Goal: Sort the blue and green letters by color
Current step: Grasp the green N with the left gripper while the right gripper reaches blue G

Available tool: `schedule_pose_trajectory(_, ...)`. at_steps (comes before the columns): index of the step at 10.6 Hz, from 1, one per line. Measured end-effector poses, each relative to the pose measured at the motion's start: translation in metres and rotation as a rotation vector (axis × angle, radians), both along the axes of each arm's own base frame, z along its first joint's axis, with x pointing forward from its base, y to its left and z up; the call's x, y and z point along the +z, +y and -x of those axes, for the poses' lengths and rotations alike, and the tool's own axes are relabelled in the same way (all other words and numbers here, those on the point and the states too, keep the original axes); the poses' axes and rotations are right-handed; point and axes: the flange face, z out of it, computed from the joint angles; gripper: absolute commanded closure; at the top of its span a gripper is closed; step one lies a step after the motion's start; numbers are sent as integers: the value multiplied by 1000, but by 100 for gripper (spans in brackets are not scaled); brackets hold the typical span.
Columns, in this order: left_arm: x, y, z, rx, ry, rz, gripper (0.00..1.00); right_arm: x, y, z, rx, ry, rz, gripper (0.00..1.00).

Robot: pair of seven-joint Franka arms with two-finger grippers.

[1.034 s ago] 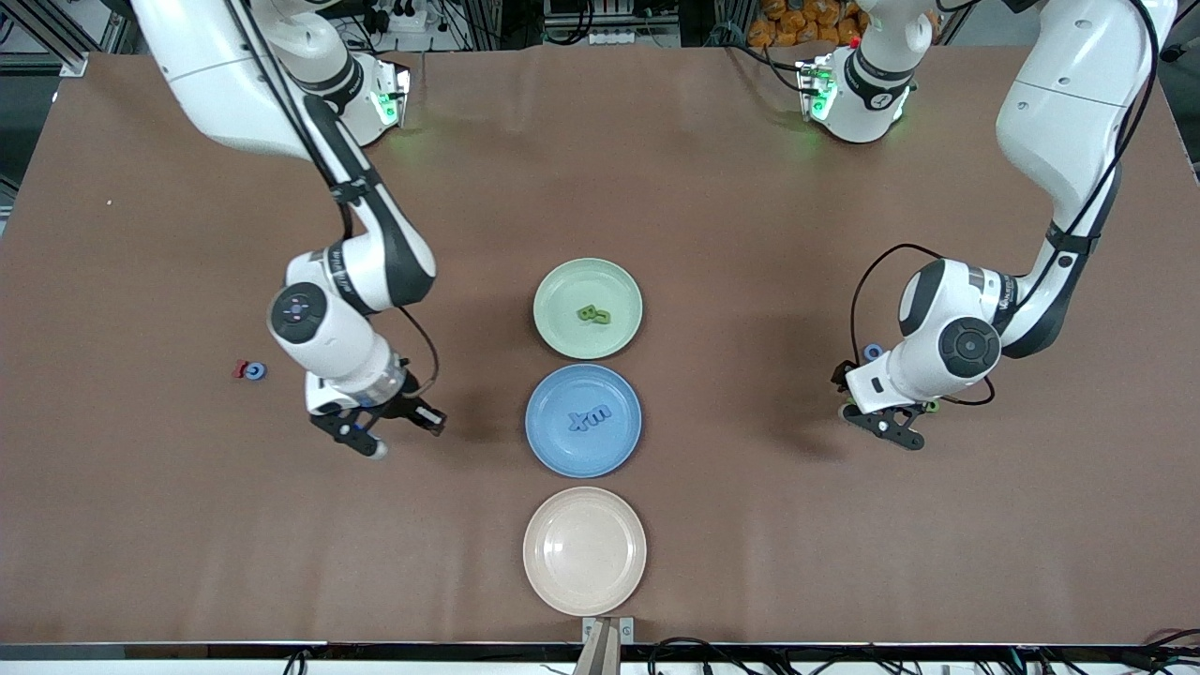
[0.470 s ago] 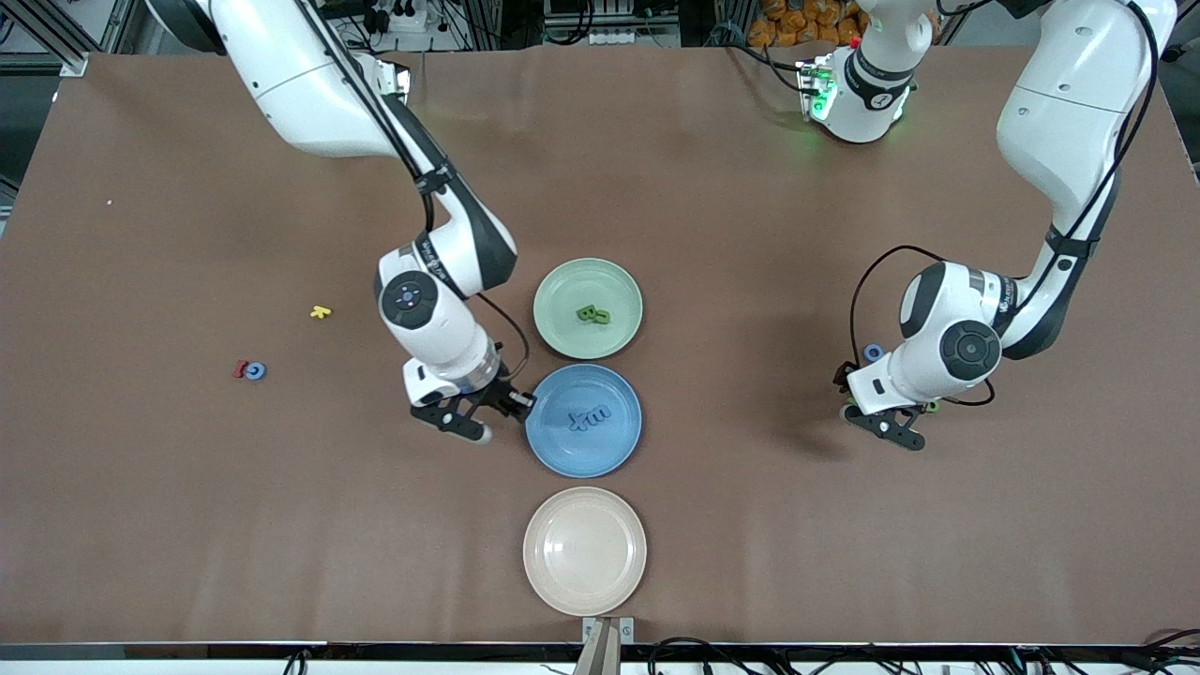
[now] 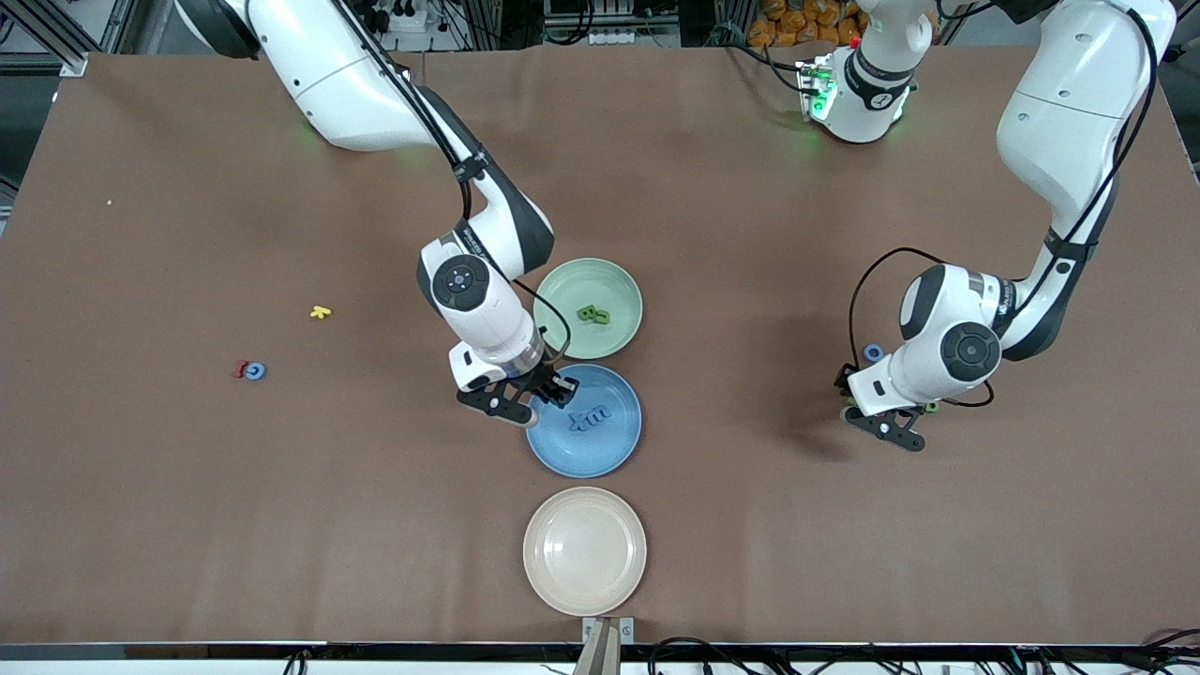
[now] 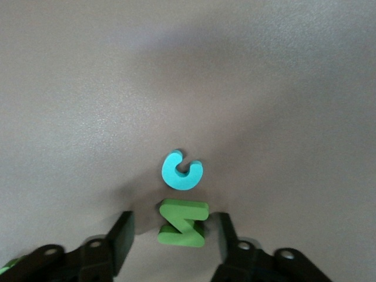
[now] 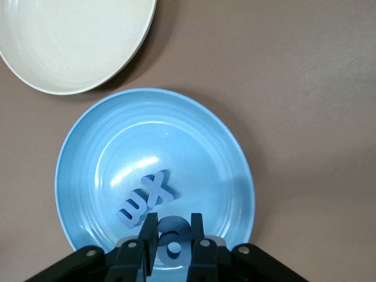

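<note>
My right gripper (image 3: 536, 401) (image 5: 174, 218) hangs over the rim of the blue plate (image 3: 609, 450) (image 5: 223, 153), shut on a rounded blue letter (image 5: 173, 232). Two blue letters (image 3: 590, 418) (image 5: 145, 200) lie in that plate. The green plate (image 3: 619, 281) holds green letters (image 3: 592, 314). My left gripper (image 3: 891, 427) (image 4: 174, 218) is low over the table at the left arm's end, open, its fingers on either side of a green Z (image 4: 183, 223) with gaps on both sides. A blue C (image 4: 182, 171) lies right next to the Z.
A beige plate (image 3: 584, 550) (image 5: 76, 41) stands nearer the front camera than the blue plate. Toward the right arm's end lie a yellow letter (image 3: 321, 312), a red letter (image 3: 240, 369) and a blue letter (image 3: 255, 371) touching it. Another green piece (image 3: 931, 406) lies beside the left hand.
My right arm has carried the blue letter from the right arm's end of the table to over the blue plate's rim, uncovering the yellow letter. The left arm has hardly moved.
</note>
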Motion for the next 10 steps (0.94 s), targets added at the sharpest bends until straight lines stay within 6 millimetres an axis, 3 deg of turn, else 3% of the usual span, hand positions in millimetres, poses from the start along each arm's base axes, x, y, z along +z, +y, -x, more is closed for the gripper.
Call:
schedule_pose_trajectory(1, -1, 0, 0, 0, 0, 0, 78, -1, 4, -3, -18, -5, -10, 0)
schedule_pose_trajectory(2, -1, 0, 0, 0, 0, 1, 80, 2, 7, -8, -46, -11, -23, 0)
schedule_pose_trajectory(4, 1, 1, -2, 3, -7, 2, 98, 6, 8, -14, -64, -21, -34, 0)
schedule_pose_trajectory(6, 2, 1, -3, 3, -8, 2, 100, 6, 2, -18, -79, -16, -29, 0)
schedule_pose_trajectory(8, 4, 0, -5, 2, -17, 6, 100, 3, -18, -29, -111, 2, -15, 0)
schedule_pose_trajectory(10, 15, -7, -9, -6, -38, 10, 100, 3, -62, -52, -167, 13, -3, 0)
